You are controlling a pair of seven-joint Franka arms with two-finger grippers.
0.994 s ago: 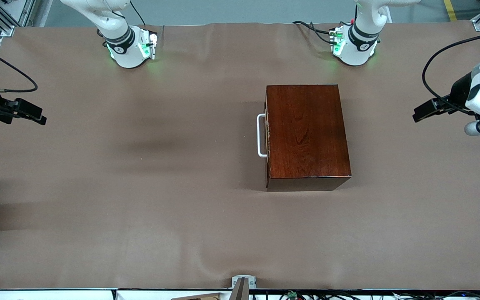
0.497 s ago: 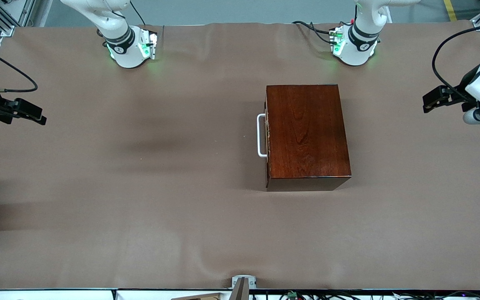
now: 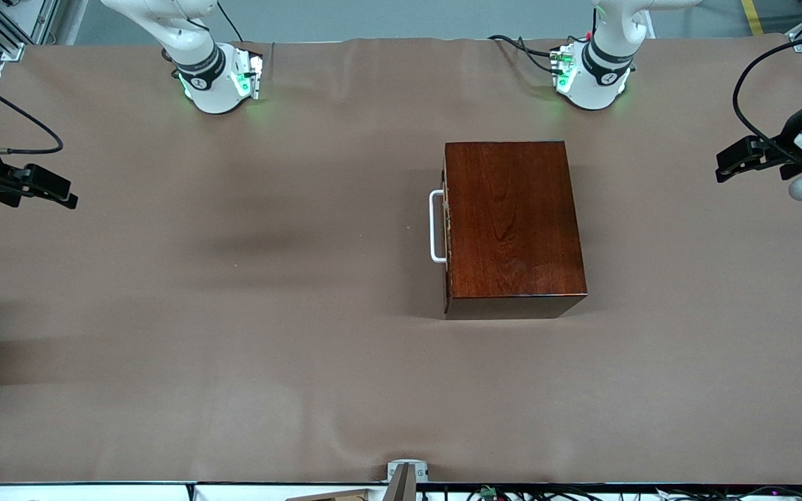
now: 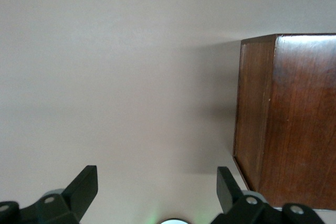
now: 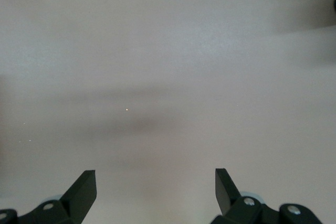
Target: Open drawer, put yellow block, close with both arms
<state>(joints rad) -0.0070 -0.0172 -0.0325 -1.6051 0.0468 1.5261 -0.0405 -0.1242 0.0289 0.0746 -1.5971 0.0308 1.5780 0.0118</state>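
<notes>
- I can't find the yellow block in any of my views; whether it sits inside the box I cannot tell.
- The drawer is pushed flush into the dark wooden box (image 3: 514, 228); only its white handle (image 3: 435, 227) shows, sticking out on the side facing the right arm's end of the table.
- The left wrist view catches just one corner of the box (image 4: 286, 119), cut off at the frame edge.
- The left gripper (image 3: 735, 158) hangs over the table (image 3: 234, 313) at the left arm's end, well apart from the box, with much of that arm cut off by the frame. In its wrist view the left gripper (image 4: 157, 190) has its fingers spread wide, nothing between them.
- The right gripper (image 3: 53, 189) hovers over the edge at the right arm's end, its arm mostly out of frame. Its wrist view shows the right gripper (image 5: 156, 188) spread wide too, only bare cloth below.
- There is wide open brown cloth in front of the handle, and more on the side of the box nearer the front camera.
</notes>
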